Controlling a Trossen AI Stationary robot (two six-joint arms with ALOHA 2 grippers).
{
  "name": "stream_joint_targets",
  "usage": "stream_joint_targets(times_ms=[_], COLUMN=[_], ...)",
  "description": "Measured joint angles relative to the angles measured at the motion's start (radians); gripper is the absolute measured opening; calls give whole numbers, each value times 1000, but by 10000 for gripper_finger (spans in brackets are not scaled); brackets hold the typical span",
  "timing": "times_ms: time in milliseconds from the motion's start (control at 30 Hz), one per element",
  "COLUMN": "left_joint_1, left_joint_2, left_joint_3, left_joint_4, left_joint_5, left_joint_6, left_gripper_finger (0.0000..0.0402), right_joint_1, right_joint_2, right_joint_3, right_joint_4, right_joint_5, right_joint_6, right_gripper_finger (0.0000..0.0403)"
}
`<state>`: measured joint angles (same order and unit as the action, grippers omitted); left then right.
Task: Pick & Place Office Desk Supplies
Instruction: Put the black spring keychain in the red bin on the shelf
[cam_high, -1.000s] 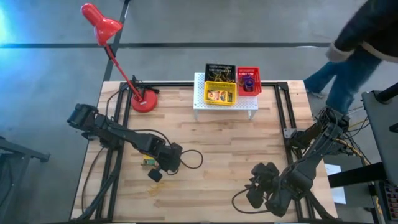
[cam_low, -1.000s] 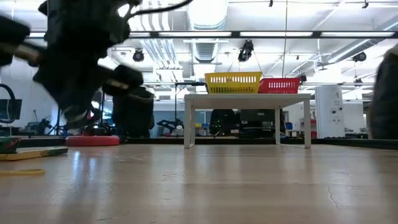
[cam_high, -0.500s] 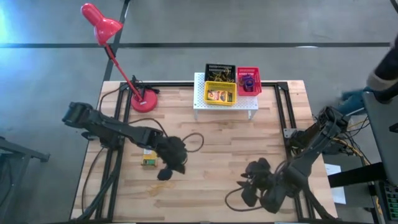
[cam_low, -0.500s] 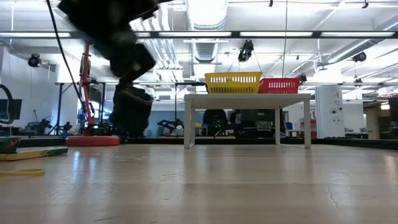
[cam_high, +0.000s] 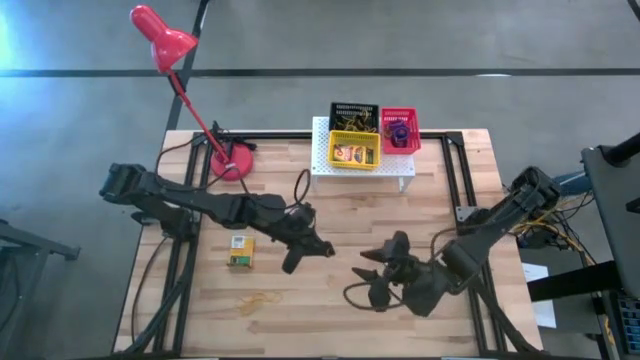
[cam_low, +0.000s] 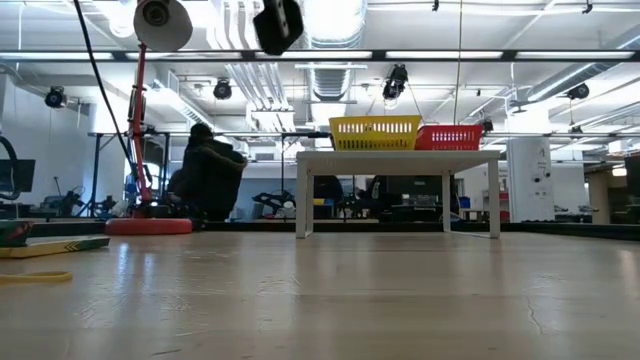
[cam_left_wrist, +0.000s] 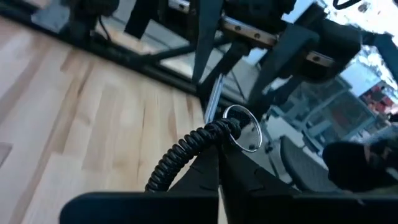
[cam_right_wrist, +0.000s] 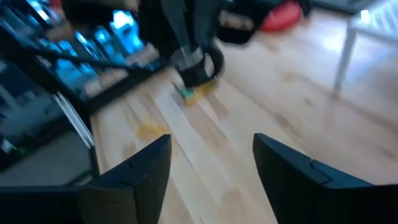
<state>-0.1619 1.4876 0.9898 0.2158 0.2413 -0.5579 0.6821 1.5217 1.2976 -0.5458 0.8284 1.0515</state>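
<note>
Small yellow-green card box (cam_high: 239, 251) seen on bench (cam_high: 350, 215), lower left of centre in high view; rubber band (cam_high: 256, 300) below it.

Left pincer (cam_high: 305, 247) placed just right of box, raised; fingers: closed.

Right pincer (cam_high: 378, 275) lower centre-right, fingers apart, well apart from box. Left arm nearer.

Half a second earlier, left pincer sat closer to box; now shifted right. Right pincer moved left.

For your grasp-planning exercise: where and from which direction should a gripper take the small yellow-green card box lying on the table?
The card box lies flat and alone on bare wood, left of the left gripper. Probably best: come straight down and pinch its two longer sides, since nothing crowds them.
</note>
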Motion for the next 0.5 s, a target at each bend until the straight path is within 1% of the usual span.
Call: stream_joint_targets(times_ms=[100, 233, 333, 500], left_joint_1=[0, 0, 0, 0], left_joint_2=[0, 0, 0, 0], left_joint_3=[26, 41, 38, 39], left_joint_4=[1, 1, -4, -2], left_joint_5=[-21, -52, -56, -59], left_joint_6=[5, 8, 8, 11], left_gripper_finger=[1, 1, 1, 1], right_joint_1=[-22, -54, -79, -118], right_joint_2=[-21, -34, -32, -10], right_joint_3=[0, 0, 0, 0], right_joint_4=[100, 191, 188, 187], right_joint_5=[-3, -63, -63, -69], right_joint_6=[-108, -221, -244, -269], right_gripper_finger=[237, 246, 242, 223])
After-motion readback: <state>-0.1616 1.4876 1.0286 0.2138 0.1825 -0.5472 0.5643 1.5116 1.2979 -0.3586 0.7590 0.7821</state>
